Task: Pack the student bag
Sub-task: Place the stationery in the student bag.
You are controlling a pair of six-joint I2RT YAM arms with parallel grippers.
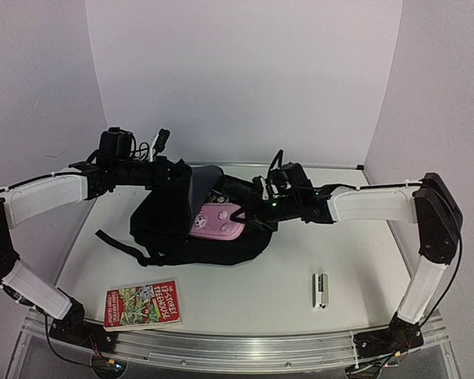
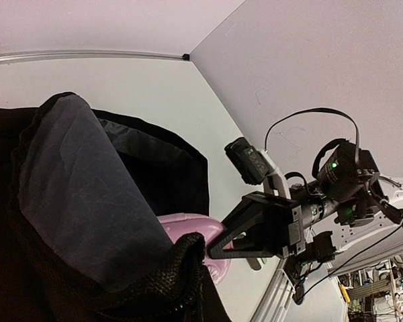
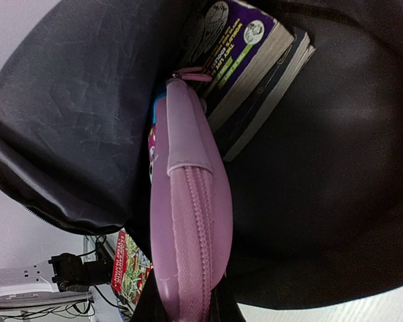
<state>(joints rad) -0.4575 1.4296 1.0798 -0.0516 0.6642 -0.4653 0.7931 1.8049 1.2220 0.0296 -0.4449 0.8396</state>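
Right claw [image 3: 186, 310] is clamped on the pink pencil case [image 3: 188, 221], holding it halfway inside the student bag [image 1: 182, 237] just ahead, beside the books [image 3: 248, 60] deeper in, while the left claw [image 1: 174, 175] opposite pinches the flap [image 2: 74, 188] up, closed on it, so the mouth gapes.

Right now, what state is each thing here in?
student bag: open, flap lifted.
pink pencil case: zipped shut, partly inside bag.
purple book: closed, inside bag.
red book: closed, flat on table.
left fingers: shut on bag flap.
right fingers: shut on pencil case.
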